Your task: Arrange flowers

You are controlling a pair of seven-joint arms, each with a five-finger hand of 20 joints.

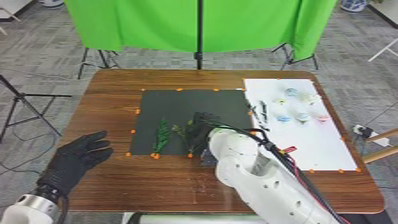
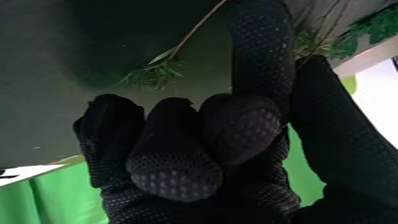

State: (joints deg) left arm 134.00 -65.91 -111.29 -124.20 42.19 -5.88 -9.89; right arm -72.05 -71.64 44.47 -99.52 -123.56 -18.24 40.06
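Greenery [image 1: 162,136] lies beside the right hand [image 1: 202,131], red tag [image 1: 289,149] on its arm [image 1: 233,159].

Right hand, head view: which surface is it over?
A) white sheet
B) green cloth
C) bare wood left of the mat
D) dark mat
D: the right hand is over the dark mat, to the right of the leafy sprig lying on it.

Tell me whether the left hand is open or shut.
Open: in the head view, the left hand has its fingers extended, not curled.
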